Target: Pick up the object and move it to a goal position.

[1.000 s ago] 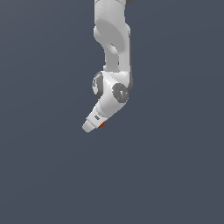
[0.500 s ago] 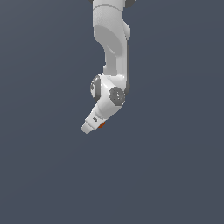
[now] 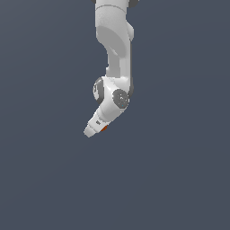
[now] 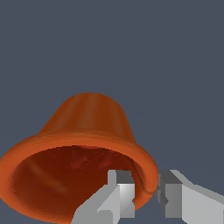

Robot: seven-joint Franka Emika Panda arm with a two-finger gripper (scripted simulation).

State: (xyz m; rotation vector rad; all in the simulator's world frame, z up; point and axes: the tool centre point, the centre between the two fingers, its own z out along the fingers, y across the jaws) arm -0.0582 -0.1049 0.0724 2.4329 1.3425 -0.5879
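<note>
We are pinching the flared rim of the small orange-red bell-shaped cup [image 4: 83,157] with our white 2-finger gripper [image 4: 146,194], 1 finger inside the rim and 1 outside. Holding only that thin lip, we are risking the cup pivoting or slipping free on the way to the goal.

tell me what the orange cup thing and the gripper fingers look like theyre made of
The orange cup looks like matte plastic or glazed clay: uniform orange-red, soft vertical sheen on its wall, a thick flared rim, darker mottled inside. As a simulator render, the look leaves it open. The fingers look like pale grey metal or hard plastic: flat blocky faces, sharp edges, even shading. They pinch the rim, one inside, one outside.
</note>
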